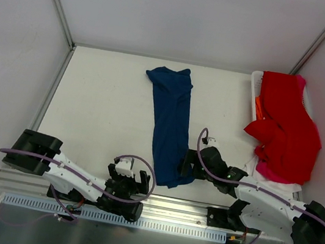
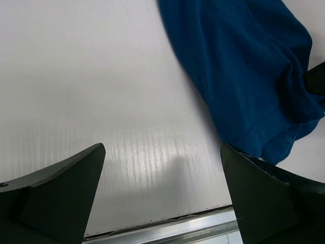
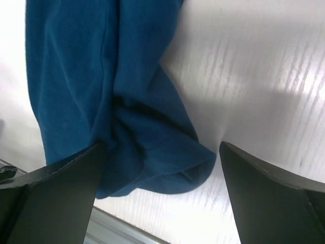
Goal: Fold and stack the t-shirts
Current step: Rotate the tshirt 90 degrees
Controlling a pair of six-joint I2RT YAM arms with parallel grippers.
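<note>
Left side: stretched low from the near left corner toward the middle, white forearm and black wrist ending in the black two-finger left tool (image 1: 131,178), spread wide, clamped on nothing. Right side: reaching in low from the near right corner, white forearm angled inward, ending in the black two-finger right tool (image 1: 188,164), likewise spread to the full, clamped on nothing, tips pointing toward the other arm.

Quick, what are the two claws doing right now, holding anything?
Left gripper: open, holding nothing.
Right gripper: open over the navy t-shirt, not gripping it.
</note>
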